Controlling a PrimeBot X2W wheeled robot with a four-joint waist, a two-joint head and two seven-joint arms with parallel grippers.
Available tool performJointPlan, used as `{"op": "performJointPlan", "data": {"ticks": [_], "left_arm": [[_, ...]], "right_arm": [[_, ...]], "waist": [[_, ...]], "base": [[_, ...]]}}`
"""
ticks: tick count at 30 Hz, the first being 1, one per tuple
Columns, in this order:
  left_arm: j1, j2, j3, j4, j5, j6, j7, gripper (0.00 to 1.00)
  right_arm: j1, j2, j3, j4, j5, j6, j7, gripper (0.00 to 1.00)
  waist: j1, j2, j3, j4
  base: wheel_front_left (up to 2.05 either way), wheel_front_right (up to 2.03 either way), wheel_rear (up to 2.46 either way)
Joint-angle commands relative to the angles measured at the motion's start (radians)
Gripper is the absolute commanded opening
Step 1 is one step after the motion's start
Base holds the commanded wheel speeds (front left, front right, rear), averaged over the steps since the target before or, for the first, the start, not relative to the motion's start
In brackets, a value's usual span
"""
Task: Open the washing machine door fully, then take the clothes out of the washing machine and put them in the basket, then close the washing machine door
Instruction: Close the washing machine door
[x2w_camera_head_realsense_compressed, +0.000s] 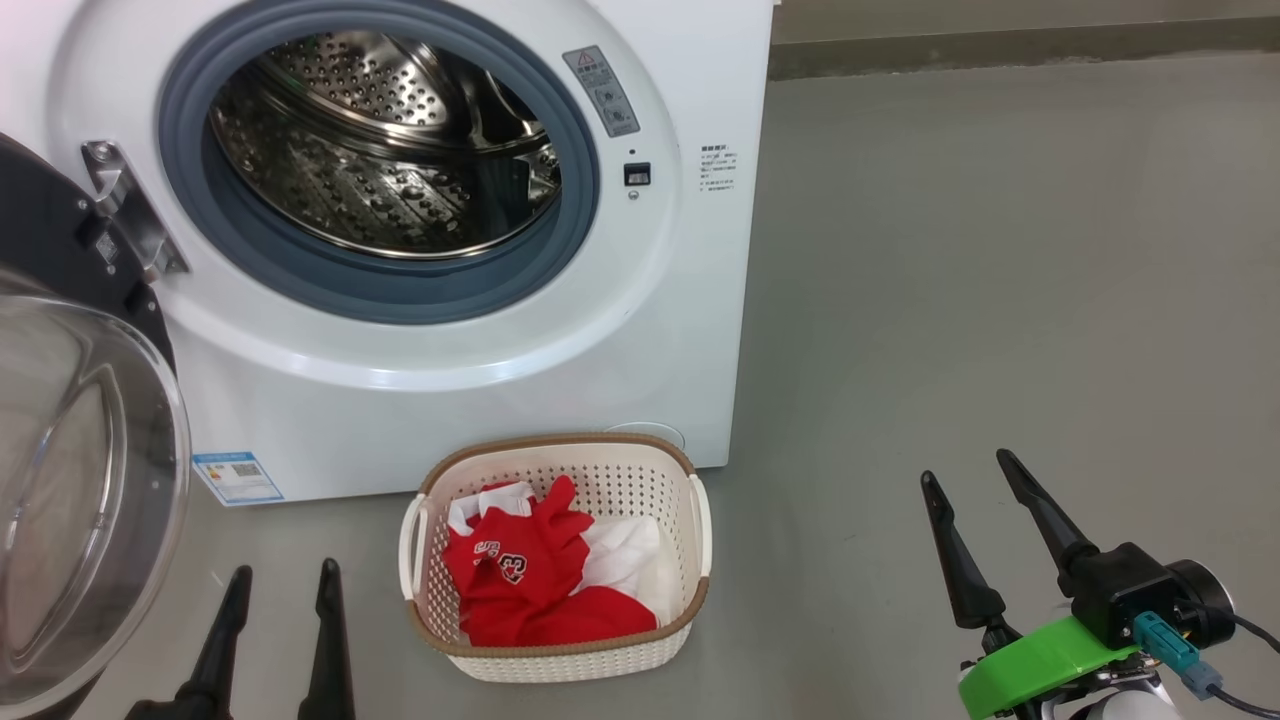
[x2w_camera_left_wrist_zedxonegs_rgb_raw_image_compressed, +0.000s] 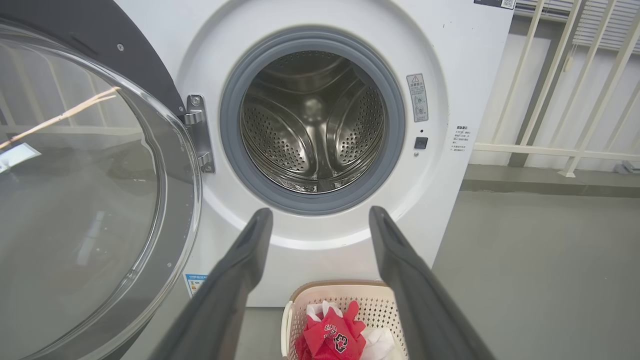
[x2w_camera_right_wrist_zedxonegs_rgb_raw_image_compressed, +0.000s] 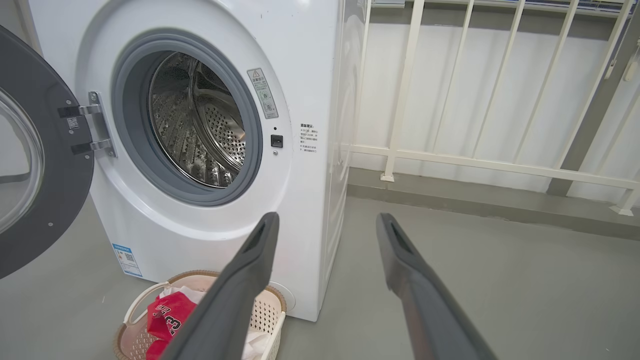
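Head view, left to right: the washing machine door (x2w_camera_head_realsense_compressed: 70, 470) hangs swung wide on its hinge (x2w_camera_head_realsense_compressed: 130, 210) at the far left, its glass bowl bulging toward the camera. Beside it the left gripper (x2w_camera_head_realsense_compressed: 284, 568) hovers well above the floor (x2w_camera_head_realsense_compressed: 1000, 250), jaws spread wide and holding nothing. The washing machine (x2w_camera_head_realsense_compressed: 660, 330) shows a bare steel drum (x2w_camera_head_realsense_compressed: 390, 150), with no fabric visible inside. Just in front of it the basket (x2w_camera_head_realsense_compressed: 600, 460) sits on the floor holding the clothes (x2w_camera_head_realsense_compressed: 540, 590), red pieces over a white one. At the right, the right gripper (x2w_camera_head_realsense_compressed: 966, 467) is likewise wide open and empty. Unloading looks finished; closing the door appears to be all that remains. A "23" reads on the red jersey (x2w_camera_head_realsense_compressed: 510, 565); print on the blue label (x2w_camera_head_realsense_compressed: 237, 477) and the grey warning sticker (x2w_camera_head_realsense_compressed: 603, 90) is too small to read.
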Motion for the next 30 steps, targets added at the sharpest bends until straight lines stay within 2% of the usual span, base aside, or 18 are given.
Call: {"op": "performJointPlan", "data": {"ticks": [1,8,15,23,30], "left_arm": [[-0.011,0.014,0.029,-0.034,0.014,0.014,-0.012,1.0],[-0.004,0.015,0.024,-0.05,0.016,0.022,-0.012,1.0],[-0.001,0.016,0.029,-0.062,0.024,0.049,-0.003,1.0],[0.0,0.014,0.032,-0.104,0.039,0.092,0.023,1.0],[0.01,0.022,0.035,-0.15,0.039,0.104,0.046,1.0]], "right_arm": [[-0.029,-0.004,0.022,-0.022,0.001,0.003,-0.006,1.0],[-0.023,-0.004,0.029,-0.023,0.007,0.003,-0.006,1.0],[-0.021,-0.004,0.044,-0.017,0.005,0.003,-0.006,1.0],[-0.033,-0.004,0.058,-0.017,0.006,0.003,-0.006,1.0],[-0.058,-0.004,0.068,-0.02,0.013,0.003,-0.006,1.0]], "waist": [[0.0,0.0,-0.002,0.002],[0.0,0.0,-0.005,0.013],[0.0,0.0,-0.011,0.041],[0.0,0.0,-0.016,0.103],[0.0,0.0,-0.009,0.183]], "base": [[0.0,0.0,0.0],[0.0,0.0,0.0],[0.0,0.0,0.0],[0.0,0.0,0.0],[0.0,0.0,0.0]]}}
